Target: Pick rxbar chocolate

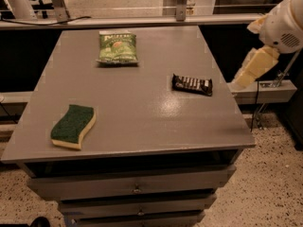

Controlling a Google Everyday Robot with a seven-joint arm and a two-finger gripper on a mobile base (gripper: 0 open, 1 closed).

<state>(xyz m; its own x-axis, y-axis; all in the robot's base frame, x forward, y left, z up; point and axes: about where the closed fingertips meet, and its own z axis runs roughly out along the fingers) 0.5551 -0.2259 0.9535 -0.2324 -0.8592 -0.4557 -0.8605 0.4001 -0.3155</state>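
Observation:
The rxbar chocolate [192,84] is a small flat black-brown bar with white lettering. It lies flat on the grey table [142,112], near the right edge. My gripper [253,68] is a cream-coloured piece hanging below the white arm joint [284,25]. It is off the table's right side, in the air, to the right of the bar and a little above it. It holds nothing that I can see.
A green snack bag [117,47] lies at the table's far middle. A green-and-yellow sponge [73,126] lies near the front left. Drawers [136,188] sit under the tabletop. A rail [142,20] and a low ledge [265,91] run behind and to the right.

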